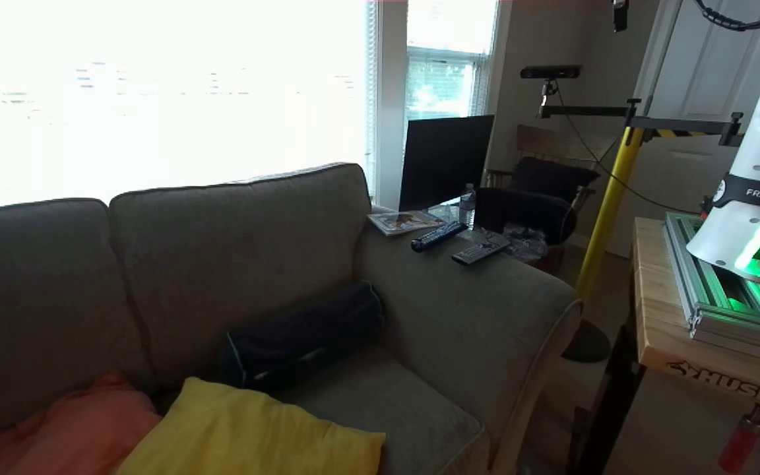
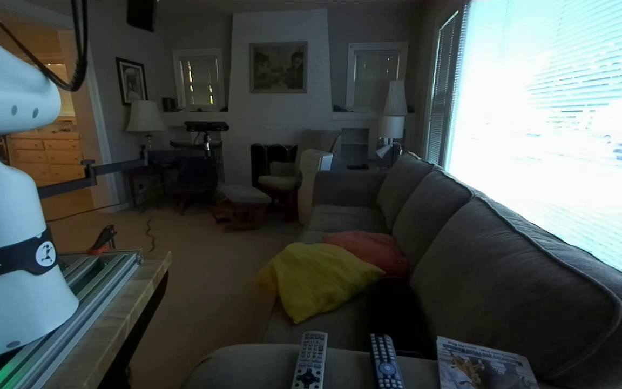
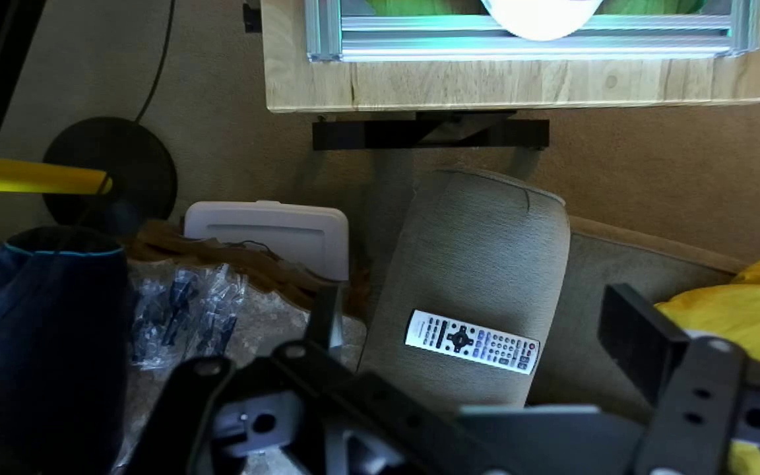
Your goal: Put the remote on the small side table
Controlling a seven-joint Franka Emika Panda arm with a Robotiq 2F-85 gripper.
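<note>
Zero of the move done, by my read. Silver-grey remote (image 3: 474,343) lies face up across the sofa armrest (image 3: 485,251); small side table (image 3: 274,318) is just beside that armrest.

Claw (image 3: 483,326) is spread wide, pinching nothing. In the wrist view its gap frames the remote, and I'd judge it well above. Neither exterior view shows the claw clearly, so can't cross-check height.

Left: everything. Line up, come down, pinch, lift, carry over the armrest edge, set down, let go. Remote's long axis runs roughly from one side of the claw to the other, so I'd guess the claw has to turn before it can pinch across the narrow width.

Drop side: crinkled plastic wrap (image 3: 185,316) takes up part of the table top, and a water bottle (image 1: 467,208) stands behind the armrest, likely on that table. I'd aim for the mottled top between wrap and armrest.

Watch out: black remote (image 1: 438,236) is on the same armrest, near the silver-grey one, magazine (image 1: 401,223) next along. Wrong pick is possible.
</note>
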